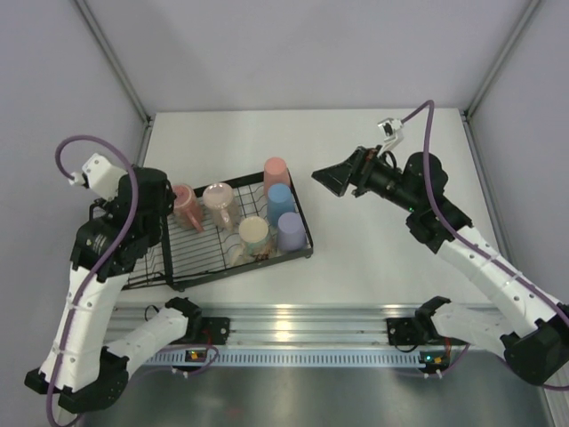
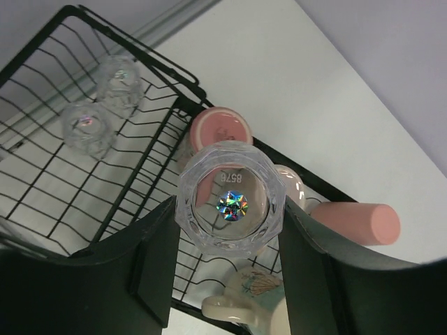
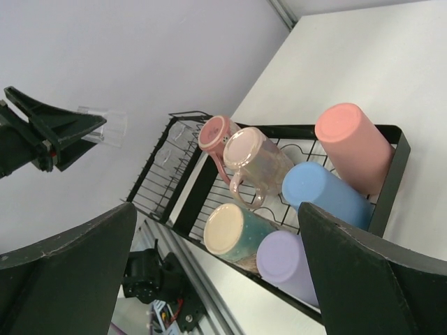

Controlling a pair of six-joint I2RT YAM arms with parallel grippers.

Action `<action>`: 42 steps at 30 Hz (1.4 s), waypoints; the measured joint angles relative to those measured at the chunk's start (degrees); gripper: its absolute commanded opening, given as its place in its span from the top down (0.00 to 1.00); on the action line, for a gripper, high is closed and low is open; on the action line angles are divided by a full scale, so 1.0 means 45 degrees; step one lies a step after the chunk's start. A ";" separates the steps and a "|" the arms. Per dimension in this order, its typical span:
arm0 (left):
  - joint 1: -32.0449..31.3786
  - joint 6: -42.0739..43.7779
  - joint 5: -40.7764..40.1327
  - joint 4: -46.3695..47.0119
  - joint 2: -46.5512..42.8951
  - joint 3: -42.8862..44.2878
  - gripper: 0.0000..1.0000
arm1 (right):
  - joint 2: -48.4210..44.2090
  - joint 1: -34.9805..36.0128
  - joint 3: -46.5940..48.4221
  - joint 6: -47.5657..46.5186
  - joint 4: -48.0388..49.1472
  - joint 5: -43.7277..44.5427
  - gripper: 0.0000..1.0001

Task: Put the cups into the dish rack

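Gripping clear glass (image 2: pixel 230 199), axis toward dish rack (image 3: pixel 293 130) — left claw (image 2: pixel 229 216); right claw (image 3: pixel 216 216) agape.

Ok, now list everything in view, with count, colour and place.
dish rack: 1, black wire, on the table
salmon tumbler: 1, salmon-pink, rack's right end, farthest
blue tumbler: 1, blue, right end, middle
lavender tumbler: 1, lavender, right end, nearest
cream mug: 1, cream, left of the lavender tumbler
pale pink mug: 1, pale pink, rack's middle
deep pink mug: 1, deeper pink, beside the pale one
racked glasses: 2, clear, rack's left section
held glass: 1, clear, above the rack
table: 1, white, under the rack
left tool: 1, black, shut on the held glass
right tool: 1, black, open, empty, right of the rack
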 measured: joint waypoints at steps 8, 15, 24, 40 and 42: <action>0.0010 -0.2365 -0.1530 -0.1831 -0.1360 -0.1360 1.00 | 0.0194 0.0000 -0.0010 -0.0160 -0.0223 -0.0325 0.00; 0.0010 -0.4027 -0.2356 -0.2249 -0.1462 -0.2856 1.00 | 0.0257 0.0000 -0.0272 -0.0393 -0.0471 -0.0413 0.01; 0.0010 -0.4911 -0.3463 -0.2317 -0.1030 -0.3308 1.00 | 0.0340 0.0000 -0.0350 -0.0534 -0.0651 -0.0461 0.01; 0.3089 -0.4172 -0.1991 -0.2059 0.0112 -0.4444 1.00 | 0.0301 -0.0680 -0.0350 -0.1200 -0.1161 -0.0874 0.01; 0.4663 -0.3429 -0.1127 -0.1851 0.0044 -0.4731 1.00 | 0.0296 -0.0777 -0.0350 -0.1243 -0.1219 -0.0933 0.01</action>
